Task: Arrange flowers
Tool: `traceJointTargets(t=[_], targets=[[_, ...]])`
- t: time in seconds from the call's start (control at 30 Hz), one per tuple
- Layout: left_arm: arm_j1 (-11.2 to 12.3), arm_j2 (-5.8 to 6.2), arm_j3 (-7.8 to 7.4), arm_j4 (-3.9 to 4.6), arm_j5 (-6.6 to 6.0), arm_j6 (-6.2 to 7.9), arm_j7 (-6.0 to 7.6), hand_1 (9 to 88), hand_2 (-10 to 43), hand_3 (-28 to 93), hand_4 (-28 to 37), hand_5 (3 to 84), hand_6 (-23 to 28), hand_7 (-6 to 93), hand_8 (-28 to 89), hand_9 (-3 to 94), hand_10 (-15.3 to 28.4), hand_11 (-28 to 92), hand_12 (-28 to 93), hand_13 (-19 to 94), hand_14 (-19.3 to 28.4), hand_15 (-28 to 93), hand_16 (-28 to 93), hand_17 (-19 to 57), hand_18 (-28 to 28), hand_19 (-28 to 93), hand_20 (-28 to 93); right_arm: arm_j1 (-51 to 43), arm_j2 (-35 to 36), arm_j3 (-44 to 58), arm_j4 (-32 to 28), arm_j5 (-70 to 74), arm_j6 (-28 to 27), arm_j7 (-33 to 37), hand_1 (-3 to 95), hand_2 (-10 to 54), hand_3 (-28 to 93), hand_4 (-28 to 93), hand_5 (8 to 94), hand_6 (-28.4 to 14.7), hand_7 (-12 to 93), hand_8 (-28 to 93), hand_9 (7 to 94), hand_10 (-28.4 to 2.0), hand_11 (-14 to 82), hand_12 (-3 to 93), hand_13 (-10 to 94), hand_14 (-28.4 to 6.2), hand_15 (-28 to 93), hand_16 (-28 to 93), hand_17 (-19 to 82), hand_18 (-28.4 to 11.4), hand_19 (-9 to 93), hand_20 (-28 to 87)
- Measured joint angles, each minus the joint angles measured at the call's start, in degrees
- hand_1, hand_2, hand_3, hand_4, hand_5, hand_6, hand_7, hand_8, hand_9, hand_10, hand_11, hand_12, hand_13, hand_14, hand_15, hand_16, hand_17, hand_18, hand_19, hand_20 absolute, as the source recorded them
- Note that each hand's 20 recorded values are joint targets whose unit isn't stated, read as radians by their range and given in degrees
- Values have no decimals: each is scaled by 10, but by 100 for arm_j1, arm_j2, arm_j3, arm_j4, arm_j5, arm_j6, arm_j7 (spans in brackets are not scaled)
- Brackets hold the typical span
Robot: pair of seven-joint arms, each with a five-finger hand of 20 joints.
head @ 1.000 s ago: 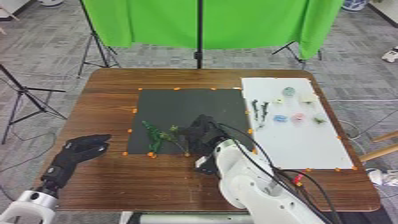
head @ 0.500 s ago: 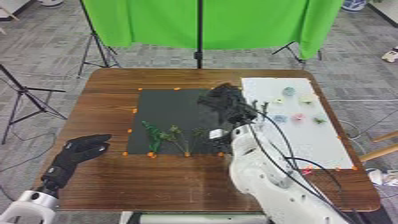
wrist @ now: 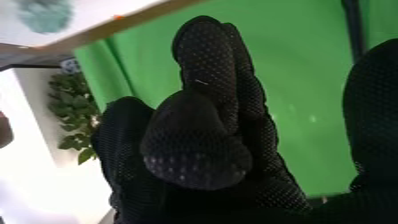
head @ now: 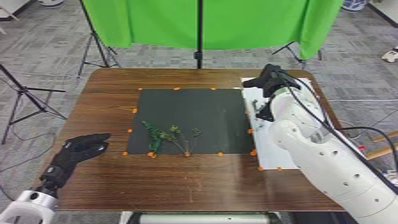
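"What does the head view show?"

"The left robot hand (head: pixel 86 144) is over the brown surface (head: pixel 178 190), just left of the near-left corner of the dark mat (head: pixel 195 110). Its fingers are relaxed, with the thumb standing apart."

"And the flowers?"

"On the mat, toward its near-left corner, lies a leafy green stem (head: pixel 153 137). Just right of it, thin budded stems (head: pixel 183 145) run down to the near edge, and a small green sprig (head: pixel 196 132) lies close by on their right."

"Where's the other hand?"

"The right robot hand (head: pixel 265 80) is over the far-left corner of the white sheet (head: pixel 270 160). Its arm covers much of that sheet. A dark stem (head: pixel 256 105) shows toward the sheet's left edge."

"Now the right wrist view. Is that hand wide or narrow?"

"Fairly narrow, I'd say. Some fingers stretch out straight and close together, though there's a broad gap across to another digit. A rounded fingertip sits in front of them."

"Any flower there?"

"Yes, a pale blue-green flower (wrist: pixel 44 15) on the white sheet, near its edge. A brown strip of the surface runs past it, with the green cloth (wrist: pixel 302 75) behind the fingers."
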Motion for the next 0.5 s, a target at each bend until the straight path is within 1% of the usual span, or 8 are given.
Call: traceJointTargets(t=[0.03,0.07,0.13,0.2,0.27,0.33,0.5], targets=[[6,12,27,0,-2,93,39,323,-86,652,-142,482,46,126,-52,411,129,169,144,343,165,158,16,129,137,146,249,18,-1,1,29,7,-145,42,247,-60,606,-126,736,-67,129,-61,849,-145,406,317,937,-35,606,349,665,-155,932,620],[14,26,69,1,-12,243,100,333,-85,656,-136,472,46,127,-54,392,125,163,143,332,160,146,16,135,136,148,250,31,-3,1,63,11,-272,67,250,-60,605,-126,737,-68,128,-61,850,-145,407,317,937,-35,608,347,667,-154,932,620],[28,57,177,8,-57,663,285,362,-84,662,-117,444,42,136,-59,348,115,160,144,309,148,120,19,148,134,138,248,45,-11,-5,132,31,-447,115,257,-61,601,-124,739,-69,127,-61,851,-145,408,318,937,-25,610,345,669,-153,932,620],[39,78,267,18,-150,1122,530,389,-87,666,-98,419,39,146,-65,309,103,157,143,294,138,103,24,158,131,127,246,51,-23,-12,202,68,-584,187,260,-62,598,-122,741,-72,124,-61,853,-146,408,319,937,-23,611,343,674,-151,932,620],[40,81,280,26,-236,1300,677,396,-88,666,-93,406,39,148,-68,295,98,155,142,287,134,100,27,160,129,123,245,55,-34,-16,263,91,-685,251,265,-62,596,-121,742,-73,123,-60,854,-147,410,321,937,-23,612,342,677,-148,932,618],[40,82,276,30,-275,1300,709,390,-92,657,-89,401,38,149,-69,294,99,156,141,288,136,106,33,154,128,117,245,56,-38,-19,309,96,-759,297,268,-63,594,-119,745,-75,122,-60,856,-147,413,322,937,-23,613,339,679,-145,932,616],[40,76,236,31,-284,1155,654,367,-95,647,-92,406,38,147,-68,306,103,157,141,308,148,125,39,138,127,111,243,55,-44,-29,438,96,-888,389,272,-65,592,-117,759,-78,125,-58,860,-148,417,323,937,-22,615,334,691,-136,932,605]])
